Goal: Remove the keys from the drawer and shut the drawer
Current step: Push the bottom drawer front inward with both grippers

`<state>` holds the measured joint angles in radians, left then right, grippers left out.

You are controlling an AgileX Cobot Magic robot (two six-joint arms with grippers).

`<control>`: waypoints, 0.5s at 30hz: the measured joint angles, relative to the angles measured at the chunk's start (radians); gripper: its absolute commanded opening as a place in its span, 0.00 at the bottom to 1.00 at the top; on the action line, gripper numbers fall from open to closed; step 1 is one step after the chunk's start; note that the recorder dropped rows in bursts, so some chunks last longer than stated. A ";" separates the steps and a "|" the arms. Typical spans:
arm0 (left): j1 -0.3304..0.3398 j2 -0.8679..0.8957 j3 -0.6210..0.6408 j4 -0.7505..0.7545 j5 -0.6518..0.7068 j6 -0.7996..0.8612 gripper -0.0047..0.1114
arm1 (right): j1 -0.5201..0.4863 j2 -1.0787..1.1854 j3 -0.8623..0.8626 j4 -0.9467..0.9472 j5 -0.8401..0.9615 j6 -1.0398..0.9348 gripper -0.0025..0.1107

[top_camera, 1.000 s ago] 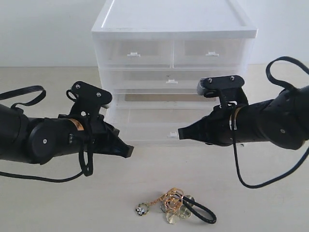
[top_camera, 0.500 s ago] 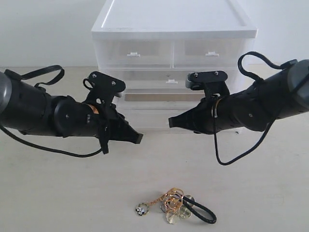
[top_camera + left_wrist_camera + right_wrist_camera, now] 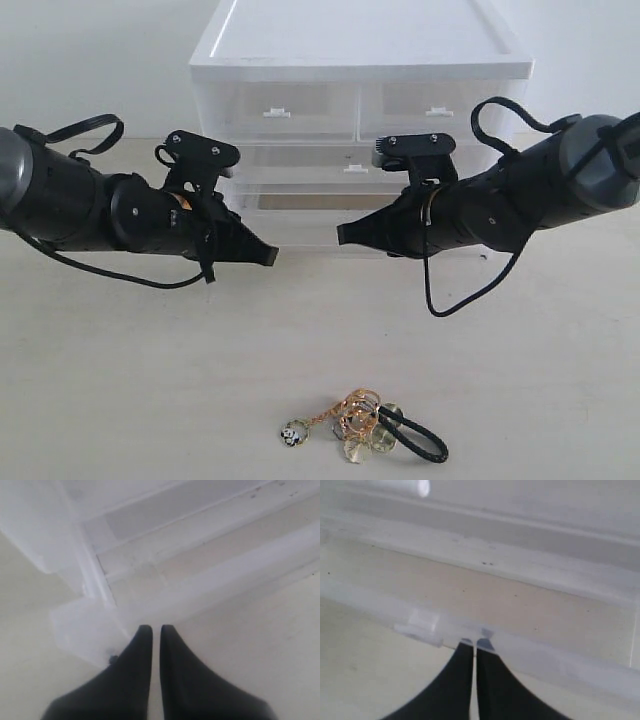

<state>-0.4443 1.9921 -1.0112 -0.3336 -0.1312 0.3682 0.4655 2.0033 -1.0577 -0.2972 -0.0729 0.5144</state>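
My left gripper (image 3: 263, 256) sits at the left front corner of the drawer (image 3: 300, 232). Its jaws are drawn in until only a thin slit shows between them, and they hold nothing. I judge they are kept narrow like this so the tips work as one blunt pusher against the plastic, not as a clamp. The left wrist view shows those tips (image 3: 156, 630) right at the corner, though I cannot tell whether they actually touch it. The drawer, the lowest tier of the white unit (image 3: 360, 70), stands partly open, with a strip of its bare floor showing. The keys (image 3: 360, 425) are out of it already. They lie on the table (image 3: 150, 380) near the camera, well apart from both arms, so only the closing is left. My right gripper (image 3: 345, 236) comes in from the right with its jaws pressed together and empty. In the right wrist view its tips (image 3: 475, 644) meet the drawer's front rim just beside the small tab handle (image 3: 422, 625). One arm near each end should keep the wide front from skewing as it slides. Compared with a second ago, both arms have moved toward the far side and the drawer front has gone in with them, leaving less of its floor exposed. The keys lie exactly where they were.
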 measured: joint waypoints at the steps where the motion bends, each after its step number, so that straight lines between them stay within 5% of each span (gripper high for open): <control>1: 0.001 0.000 -0.007 0.000 0.002 0.005 0.08 | 0.000 0.007 -0.004 0.000 -0.005 0.000 0.02; 15: 0.001 0.051 -0.059 0.008 -0.034 0.038 0.08 | 0.000 0.023 -0.013 0.130 -0.121 -0.117 0.02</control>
<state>-0.4433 2.0434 -1.0701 -0.3258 -0.1648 0.4060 0.4655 2.0264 -1.0712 -0.1670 -0.1935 0.3974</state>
